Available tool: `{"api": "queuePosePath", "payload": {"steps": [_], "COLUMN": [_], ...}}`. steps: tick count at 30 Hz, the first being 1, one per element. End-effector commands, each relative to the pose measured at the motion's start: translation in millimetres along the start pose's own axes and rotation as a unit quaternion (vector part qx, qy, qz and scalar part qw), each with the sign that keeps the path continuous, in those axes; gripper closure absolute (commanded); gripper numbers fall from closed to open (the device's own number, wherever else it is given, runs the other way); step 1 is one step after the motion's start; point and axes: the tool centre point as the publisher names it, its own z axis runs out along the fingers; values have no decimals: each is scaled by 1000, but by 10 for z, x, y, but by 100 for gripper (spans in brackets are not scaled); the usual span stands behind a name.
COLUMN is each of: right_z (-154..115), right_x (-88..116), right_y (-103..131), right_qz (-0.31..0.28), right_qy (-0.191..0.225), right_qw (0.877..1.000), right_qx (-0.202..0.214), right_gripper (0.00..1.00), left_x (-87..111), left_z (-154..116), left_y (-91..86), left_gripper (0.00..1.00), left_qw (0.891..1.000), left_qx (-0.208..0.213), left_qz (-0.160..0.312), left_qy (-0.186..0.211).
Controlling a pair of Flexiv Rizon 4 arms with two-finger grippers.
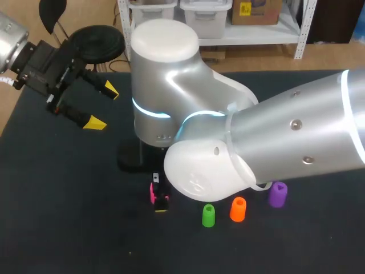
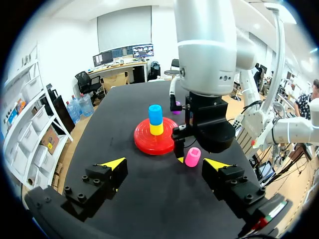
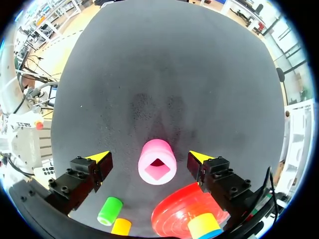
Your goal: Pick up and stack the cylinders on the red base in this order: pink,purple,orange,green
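Note:
The pink cylinder (image 3: pixel 157 162) stands upright on the black table between the fingers of my right gripper (image 3: pixel 149 157), which is open with a gap on each side of it. The head view shows that gripper (image 1: pixel 160 197) pointing down at the pink cylinder (image 1: pixel 152 193). The red base (image 2: pixel 157 138) lies just behind, carrying a yellow and blue stack (image 2: pixel 155 120). Green (image 1: pixel 209 215), orange (image 1: pixel 238 209) and purple (image 1: pixel 278 194) cylinders stand in a row to the right. My left gripper (image 1: pixel 102 106) hangs open and empty over the table's far left.
My right arm (image 1: pixel 274 142) reaches across the middle of the table and hides the red base from the head view. Bare black tabletop (image 1: pixel 68 217) lies at the front left.

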Motion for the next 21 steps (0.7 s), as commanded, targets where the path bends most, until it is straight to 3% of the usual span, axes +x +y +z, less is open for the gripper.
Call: {"api": "queuePosePath", "payload": {"steps": [1, 2, 3, 21], "right_z": [12, 16, 20, -9], "right_x": [2, 0, -2, 15], "right_y": [-13, -12, -11, -18], "right_qz": [1, 1, 1, 6], "right_qy": [-3, -3, -2, -5], "right_qw": [1000, 1000, 1000, 1000], "right_qx": [-2, -2, -3, -3], "right_gripper": [60, 73, 100, 100], "left_x": [6, 6, 6, 6], "left_z": [3, 3, 3, 3], "left_y": [-8, -8, -8, -8], "left_gripper": [0, 0, 0, 0], "left_qw": [1000, 1000, 1000, 1000], "left_qx": [-1, -1, -1, -1], "left_qz": [1, 1, 1, 1], "left_qy": [0, 0, 0, 0]}}
